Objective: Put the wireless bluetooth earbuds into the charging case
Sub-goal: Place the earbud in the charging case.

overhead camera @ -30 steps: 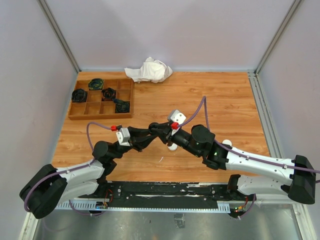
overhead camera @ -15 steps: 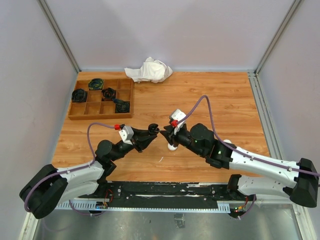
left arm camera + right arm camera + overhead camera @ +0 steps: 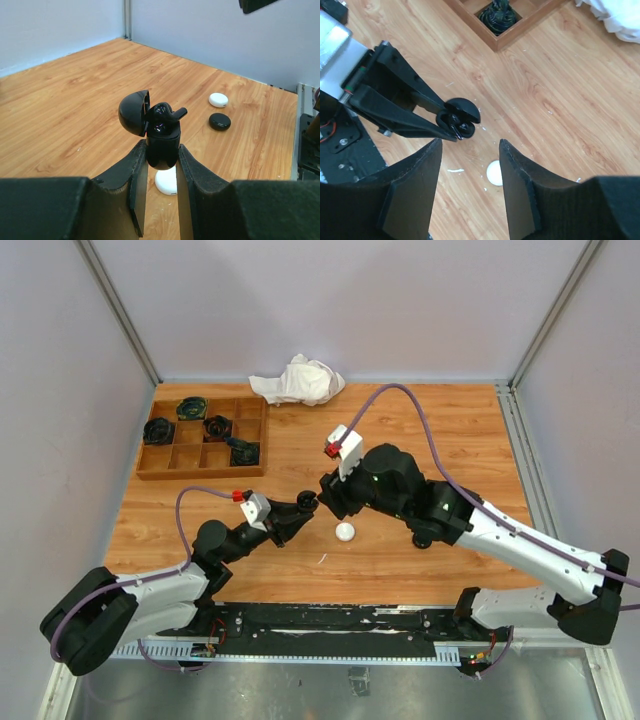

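My left gripper [image 3: 161, 151] is shut on a black charging case [image 3: 162, 137] and holds it above the table with its round lid [image 3: 133, 112] swung open. A black earbud [image 3: 169, 112] lies in the top of the case with its stem poking out to the right. The same case [image 3: 307, 502] shows in the top view at the left fingertips. My right gripper [image 3: 469, 149] stands open and empty, just above and beside the held case [image 3: 460, 120]. A white round case [image 3: 345, 531] rests on the wood below both grippers.
A wooden divided tray [image 3: 200, 474] at the far left holds several dark coiled cables. A crumpled white cloth [image 3: 298, 380] lies at the back. A white case [image 3: 218, 99] and a black case [image 3: 219, 121] sit on the table further right. A thin white sliver [image 3: 322, 558] lies near the front.
My right gripper was shut at the open case; it has opened and drawn back from it. The left gripper has kept the case and shifted slightly.
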Robot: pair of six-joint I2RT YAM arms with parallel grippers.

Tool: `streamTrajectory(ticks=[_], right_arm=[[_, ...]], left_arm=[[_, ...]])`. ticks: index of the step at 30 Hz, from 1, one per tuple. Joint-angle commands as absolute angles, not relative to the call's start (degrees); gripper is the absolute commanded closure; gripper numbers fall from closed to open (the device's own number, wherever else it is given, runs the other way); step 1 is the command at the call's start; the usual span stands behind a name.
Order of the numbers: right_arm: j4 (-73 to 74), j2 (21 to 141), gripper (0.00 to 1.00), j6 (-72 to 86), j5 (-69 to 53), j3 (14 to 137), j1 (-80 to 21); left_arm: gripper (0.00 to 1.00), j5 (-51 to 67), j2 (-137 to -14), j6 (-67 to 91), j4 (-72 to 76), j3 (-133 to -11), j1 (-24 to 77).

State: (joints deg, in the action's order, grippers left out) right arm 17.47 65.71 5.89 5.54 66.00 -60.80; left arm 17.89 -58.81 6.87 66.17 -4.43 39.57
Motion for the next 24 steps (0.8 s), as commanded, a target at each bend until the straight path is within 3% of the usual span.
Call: streamTrajectory(ticks=[1, 11, 24], right_arm=[[35.0, 71.9, 0.49, 11.1, 3.2, 75.6, -60.2], [41.8, 80.9, 0.51, 14.9, 0.8, 87.0, -60.2], [41.3, 86.1, 0.60, 15.2, 1.2, 90.3, -60.2]], left_arm=[[1.00, 19.1, -58.7, 5.3, 67.1, -5.3, 39.9], [1.00, 20.5, -58.7, 3.2, 67.1, -6.6, 40.0], [1.00, 21.3, -58.6, 1.6, 67.1, -6.9, 40.7]])
